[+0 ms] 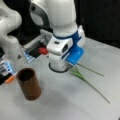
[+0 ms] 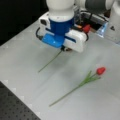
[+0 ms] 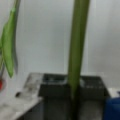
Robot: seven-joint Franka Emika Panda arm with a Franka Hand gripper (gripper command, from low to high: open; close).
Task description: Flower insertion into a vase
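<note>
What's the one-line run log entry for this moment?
tool: raised, holding bare green stem | red tulip: lying apart on table | vase: upright, empty

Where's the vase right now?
The vase stands upright and empty on the table at a front view's lower left, apart from the gripper, which is holding up a flower stem to its right.

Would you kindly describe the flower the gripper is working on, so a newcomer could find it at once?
In a front view, start at the white-and-blue gripper raised well above the grey table. A bare green stem runs out from under it. Unlike the flower lying apart, it shows no leaves, and its red bloom is behind the gripper.
</note>
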